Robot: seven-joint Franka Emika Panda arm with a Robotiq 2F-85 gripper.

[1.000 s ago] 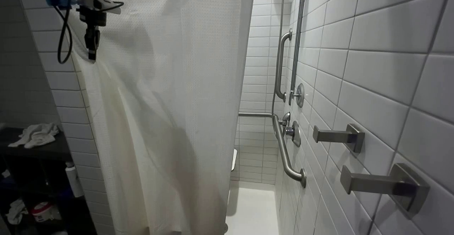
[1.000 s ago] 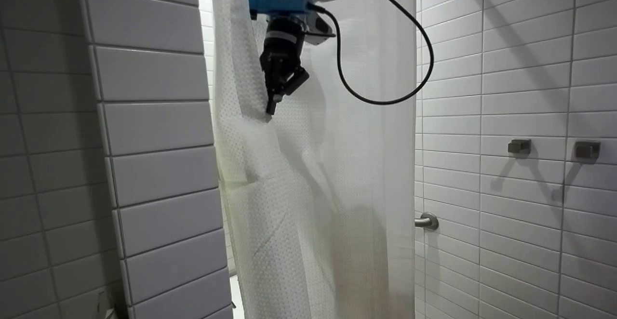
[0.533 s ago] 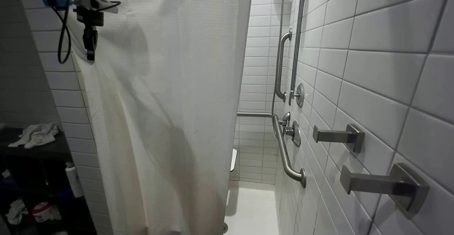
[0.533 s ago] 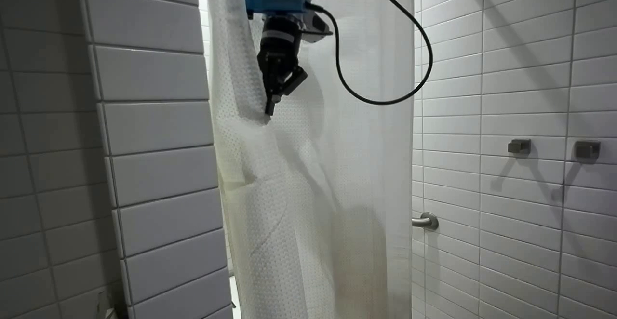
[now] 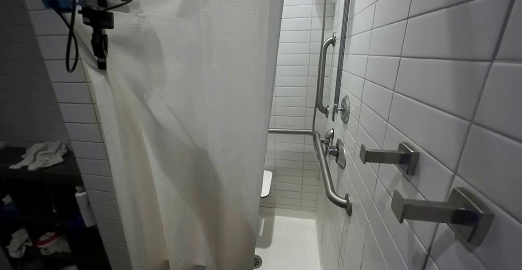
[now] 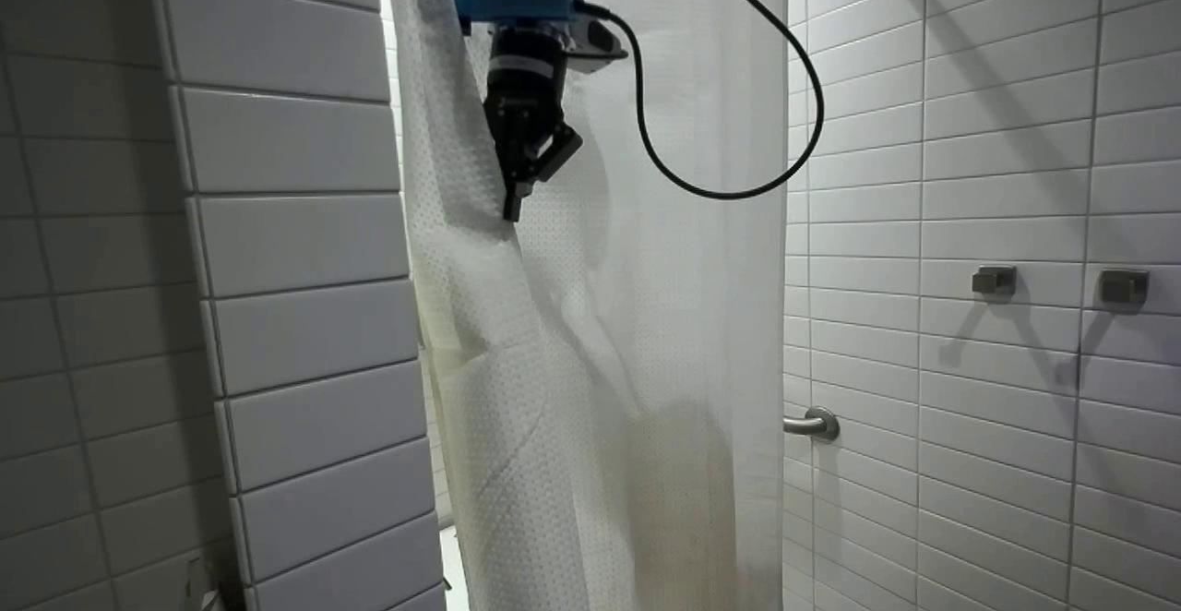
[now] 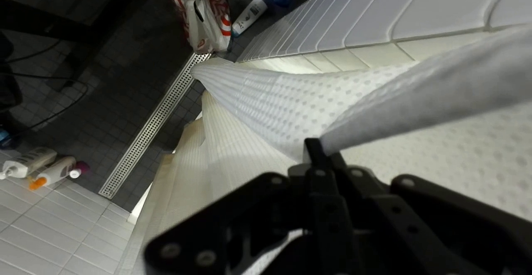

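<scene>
Jaws stand clamped on a fold of the white shower curtain (image 6: 618, 316), which hangs beside a tiled wall (image 6: 314, 242); the wrist view shows a perforated drain (image 7: 154, 125) in the floor (image 7: 137, 71) below.

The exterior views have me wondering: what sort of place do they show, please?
Probably a bathroom's shower area: it has a white curtain, a metal grab bar on the tiled wall and a floor drain.
</scene>
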